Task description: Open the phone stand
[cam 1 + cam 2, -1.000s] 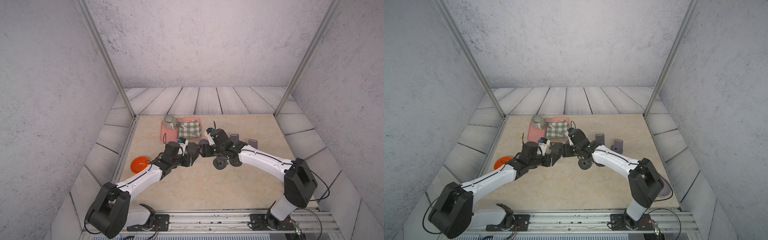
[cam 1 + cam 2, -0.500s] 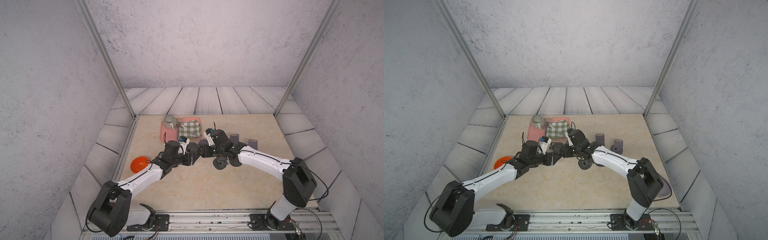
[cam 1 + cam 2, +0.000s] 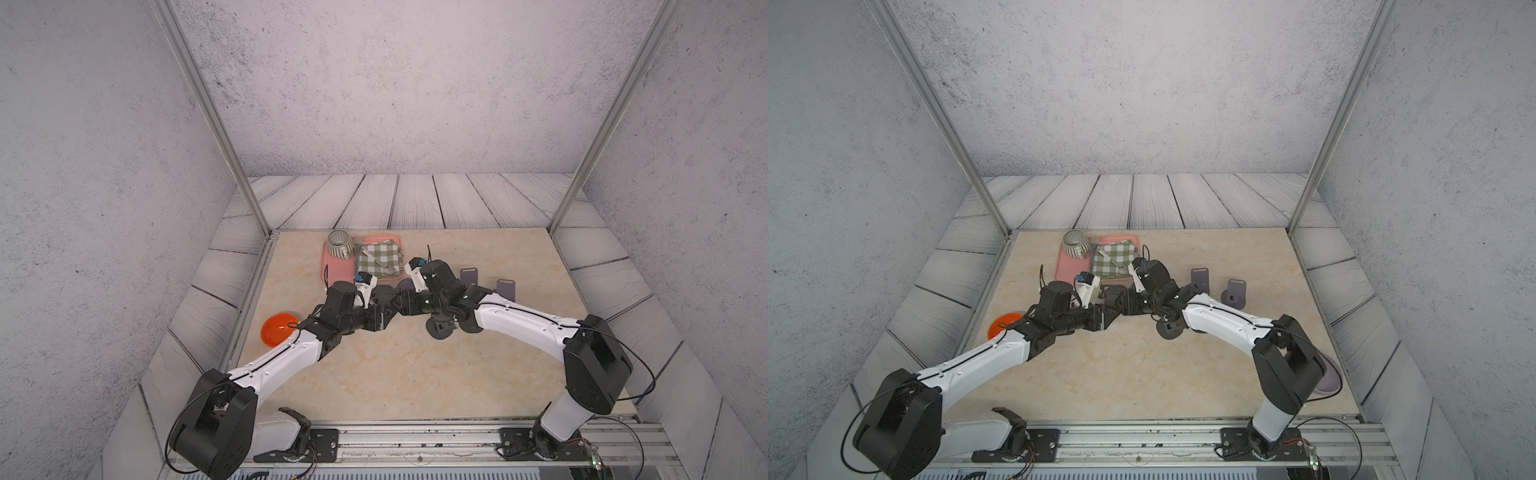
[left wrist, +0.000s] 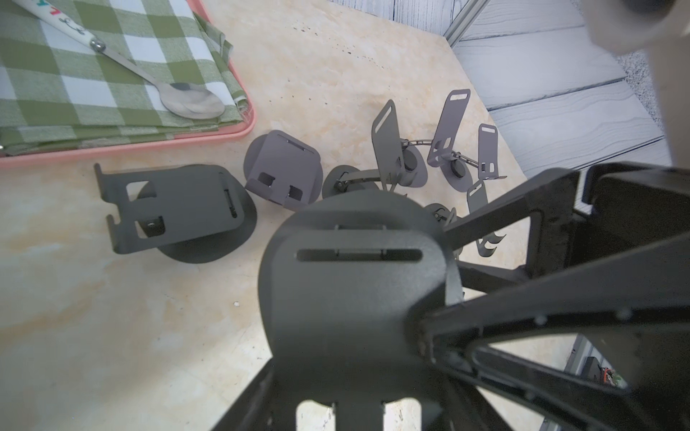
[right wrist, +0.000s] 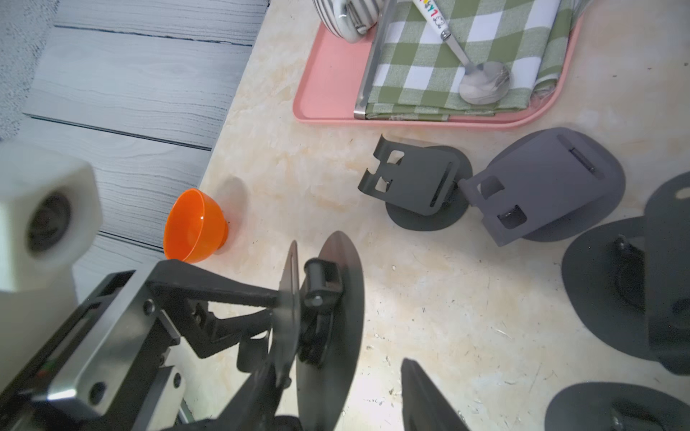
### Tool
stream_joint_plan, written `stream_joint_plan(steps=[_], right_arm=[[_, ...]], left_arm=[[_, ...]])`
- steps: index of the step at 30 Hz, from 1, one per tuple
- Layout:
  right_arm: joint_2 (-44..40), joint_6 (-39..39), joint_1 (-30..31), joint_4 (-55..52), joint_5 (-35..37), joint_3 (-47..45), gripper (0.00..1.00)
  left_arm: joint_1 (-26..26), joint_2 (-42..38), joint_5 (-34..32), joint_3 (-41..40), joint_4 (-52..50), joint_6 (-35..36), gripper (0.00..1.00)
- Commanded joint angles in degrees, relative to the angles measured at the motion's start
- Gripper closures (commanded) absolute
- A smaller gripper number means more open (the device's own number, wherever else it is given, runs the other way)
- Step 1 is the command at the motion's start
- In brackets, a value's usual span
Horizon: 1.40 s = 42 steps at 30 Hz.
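At the left gripper [image 5: 274,311]: clenched on the stand [image 4: 354,291], gripping its slotted plate across the width, fingers [image 5: 224,293] pressed to the side edges, jaws spread just that wide. At the right gripper [image 4: 433,278]: released, jaws apart, straddling the same stand from the opposite side. In the right wrist view, a clear gap between one finger [image 5: 429,403] and the round base [image 5: 336,317]; contact of the second finger: cannot tell.

Of the stand: dark grey metal, near mid-table, just on the robot's side of the pink tray [image 3: 332,272], caught between both grippers and mostly hidden by them in both top views. Held with the base on edge, not flat on the table [image 3: 374,374]. Plate and base near parallel, only a narrow gap between, bridged by a short hinge arm [image 5: 321,283]. Plate turned toward the left wrist camera, one long slot across it, two cut-outs near the gripped end.

Nearby on the table: two stands [image 4: 175,209] with plates low over their bases, close to the tray; beyond them, several with plates upright [image 4: 448,127].
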Motion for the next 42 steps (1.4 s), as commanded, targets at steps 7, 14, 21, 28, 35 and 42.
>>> stream_joint_plan(steps=[7, 14, 21, 28, 35, 42], right_arm=[[-4.5, -2.7, -0.1, -5.3, 4.3, -1.5, 0.43], [-2.9, -2.8, -0.1, -4.9, 4.0, -1.3, 0.43], [0.7, -2.3, -0.1, -2.2, 1.2, 0.1, 0.49], [2.3, -1.2, -0.1, 2.3, -1.4, -0.4, 0.74], [1.9, -3.6, -0.1, 0.0, 1.2, -0.4, 0.99], [-0.2, -9.2, -0.1, -6.1, 9.2, 0.5, 1.00]], left_arm=[[0.2, 0.0, 0.1, 0.3, 3.3, 0.9, 0.63], [0.2, -0.1, 1.0, 0.3, 3.7, 0.5, 0.63], [0.2, -1.5, 4.1, -0.6, 5.6, -0.6, 0.63], [0.2, -1.0, 7.8, -0.9, 7.7, -1.2, 0.63], [0.2, -1.3, 8.9, -0.2, 7.1, -0.6, 0.63], [0.2, -1.8, 8.3, -0.1, 5.6, 0.3, 0.63]])
